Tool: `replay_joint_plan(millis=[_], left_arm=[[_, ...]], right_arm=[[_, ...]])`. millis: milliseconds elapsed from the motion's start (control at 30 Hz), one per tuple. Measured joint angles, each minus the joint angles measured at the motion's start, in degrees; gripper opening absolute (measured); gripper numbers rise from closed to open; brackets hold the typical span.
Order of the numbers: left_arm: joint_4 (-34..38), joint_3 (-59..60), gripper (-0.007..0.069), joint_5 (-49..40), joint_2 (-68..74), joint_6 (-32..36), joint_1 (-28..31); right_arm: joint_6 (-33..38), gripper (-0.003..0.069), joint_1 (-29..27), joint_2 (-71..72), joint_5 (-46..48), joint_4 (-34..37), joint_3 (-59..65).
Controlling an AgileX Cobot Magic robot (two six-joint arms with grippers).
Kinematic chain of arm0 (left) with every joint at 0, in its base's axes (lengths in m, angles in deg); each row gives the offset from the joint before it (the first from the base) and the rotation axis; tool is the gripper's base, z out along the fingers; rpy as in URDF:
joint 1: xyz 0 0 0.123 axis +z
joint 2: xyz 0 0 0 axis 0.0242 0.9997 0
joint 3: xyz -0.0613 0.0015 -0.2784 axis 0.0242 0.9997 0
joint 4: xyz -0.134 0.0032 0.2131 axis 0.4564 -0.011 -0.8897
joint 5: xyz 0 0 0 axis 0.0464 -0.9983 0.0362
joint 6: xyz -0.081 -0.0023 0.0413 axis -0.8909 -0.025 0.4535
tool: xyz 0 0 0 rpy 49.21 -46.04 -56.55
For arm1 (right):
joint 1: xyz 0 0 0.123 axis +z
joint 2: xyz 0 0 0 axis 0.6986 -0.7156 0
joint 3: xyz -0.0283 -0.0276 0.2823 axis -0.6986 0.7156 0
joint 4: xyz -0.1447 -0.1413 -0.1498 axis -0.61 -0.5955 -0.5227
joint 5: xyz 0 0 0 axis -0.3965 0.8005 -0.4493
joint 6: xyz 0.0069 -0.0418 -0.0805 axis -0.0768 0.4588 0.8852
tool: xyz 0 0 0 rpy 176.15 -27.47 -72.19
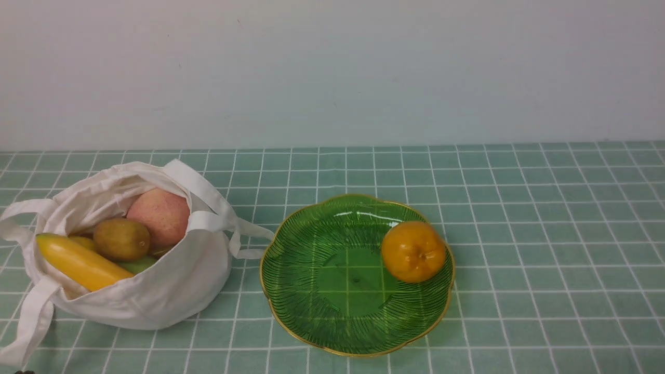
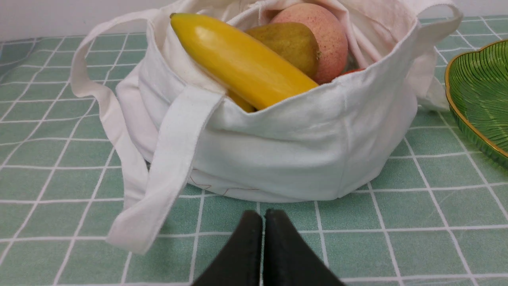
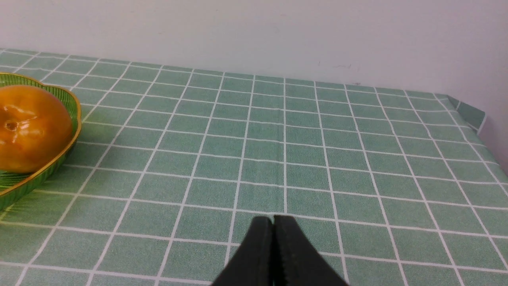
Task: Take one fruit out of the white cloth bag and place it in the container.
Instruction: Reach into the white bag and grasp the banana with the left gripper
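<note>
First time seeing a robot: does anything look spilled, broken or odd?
Nothing stands out. The cloth bag sits open and unspilled, the banana poking over its rim, and an orange rests in the dish.

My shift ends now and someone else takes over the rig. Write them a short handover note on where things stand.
The left pincer is shut and empty, facing the white cloth bag.
The right pincer is shut and empty, off to the side of the green dish.
The banana lies in the bag, one end poking over its rim.
Done: an orange sits in the dish; the banana is not yet grasped.
Left: probably open the left pincer, grip the banana, lift it out and set it in the dish.
</note>
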Motion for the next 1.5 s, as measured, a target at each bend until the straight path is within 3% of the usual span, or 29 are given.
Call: replay_joint_plan(millis=[1300, 1433, 1500], left_arm=[[-0.9, 0.0, -0.0008, 0.7, 0.0, -0.3, 0.0], [4.4, 0.1, -0.0008, 5.9, 0.0, -5.3, 0.0], [10.6, 0.1, -0.0008, 8.8, 0.0, -9.6, 0.0]], right_arm=[[0.0, -0.0015, 0.0, 0.0, 0.0, 0.0, 0.0], [0.0, -0.0015, 0.0, 0.0, 0.0, 0.0, 0.0], [0.0, -0.0015, 0.0, 0.0, 0.0, 0.0, 0.0]])
